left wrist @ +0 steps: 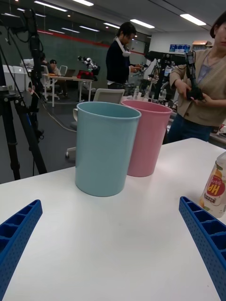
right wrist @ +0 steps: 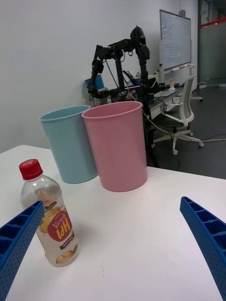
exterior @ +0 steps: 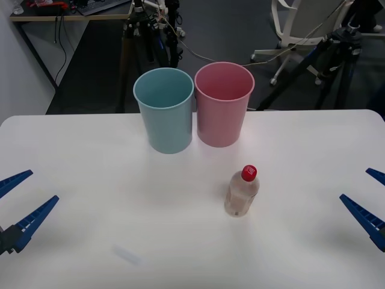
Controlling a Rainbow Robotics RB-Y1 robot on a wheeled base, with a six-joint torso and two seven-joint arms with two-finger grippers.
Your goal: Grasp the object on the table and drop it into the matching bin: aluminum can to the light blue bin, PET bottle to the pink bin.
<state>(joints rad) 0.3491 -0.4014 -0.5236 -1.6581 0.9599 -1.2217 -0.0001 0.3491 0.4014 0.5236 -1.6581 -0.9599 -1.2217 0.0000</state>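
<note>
A small clear PET bottle (exterior: 242,191) with a red cap stands upright on the white table (exterior: 90,150), in front of the pink bin (exterior: 223,103). The light blue bin (exterior: 165,109) stands just left of the pink one, the two nearly touching. My left gripper (exterior: 17,201) is open at the table's left edge, far from the bottle. At the right edge my right gripper (exterior: 374,198) is open too. In the right wrist view the bottle (right wrist: 49,219) stands close by one blue finger, with the pink bin (right wrist: 116,145) and light blue bin (right wrist: 68,142) beyond. The left wrist view shows the bottle (left wrist: 216,191) at one edge.
Tripods and cables (exterior: 147,30) and an office chair (exterior: 301,24) stand on the dark floor behind the table. Bare tabletop spreads on both sides of the bottle and in front of it.
</note>
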